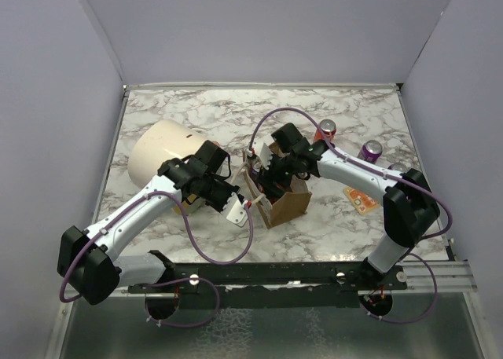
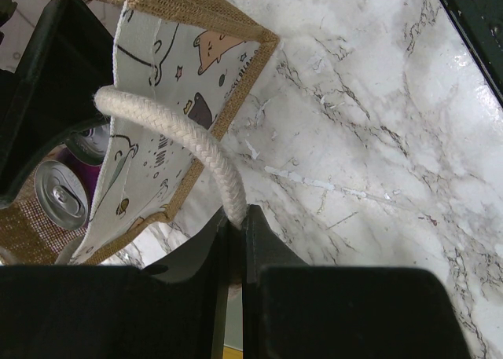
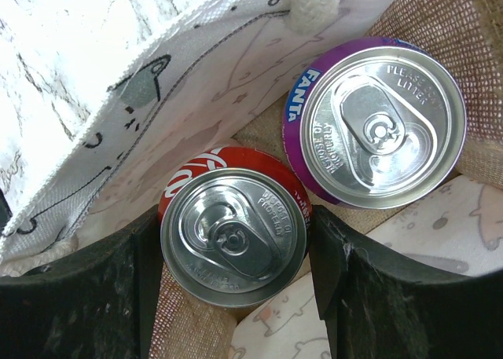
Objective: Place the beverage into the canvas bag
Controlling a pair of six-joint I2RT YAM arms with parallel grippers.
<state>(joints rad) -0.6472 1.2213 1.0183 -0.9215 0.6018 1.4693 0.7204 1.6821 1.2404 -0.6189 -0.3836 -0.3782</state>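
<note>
R tool (image 3: 236, 274) clamped on red can (image 3: 233, 235) in canvas bag (image 3: 157, 100), L tool (image 2: 236, 245) pinching handle (image 2: 182, 133)

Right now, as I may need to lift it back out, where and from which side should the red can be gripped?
Grip the red can across its upper wall, just under the rim, coming straight down through the open top of the bag. It stands upright, the bag's walls block its sides, and the purple can crowds one side.

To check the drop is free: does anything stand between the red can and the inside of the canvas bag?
Nothing visible does. The red can, in the right gripper, is already inside the canvas bag beside the purple can; underneath is hidden.
</note>
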